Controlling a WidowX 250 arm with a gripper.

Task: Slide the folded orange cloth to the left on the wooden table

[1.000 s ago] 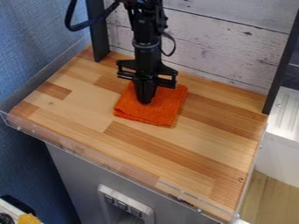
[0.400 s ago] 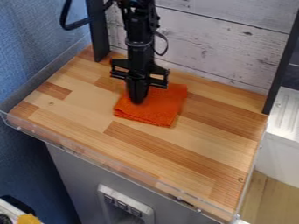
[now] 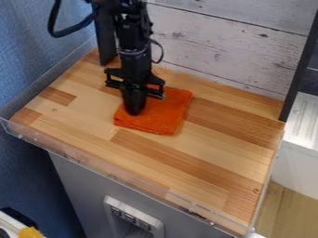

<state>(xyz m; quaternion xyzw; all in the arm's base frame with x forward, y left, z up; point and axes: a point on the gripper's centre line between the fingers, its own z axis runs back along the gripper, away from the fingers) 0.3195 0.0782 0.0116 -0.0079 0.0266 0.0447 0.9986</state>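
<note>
Gripper (image 3: 134, 112), its fingers pressed together, touches an orange cloth (image 3: 162, 116) near one edge. The cloth lies on a wooden counter (image 3: 205, 160).

Standing here, I can't read any writing near the gripper (image 3: 134, 110) or away from it (no numbers or signs, either).
</note>
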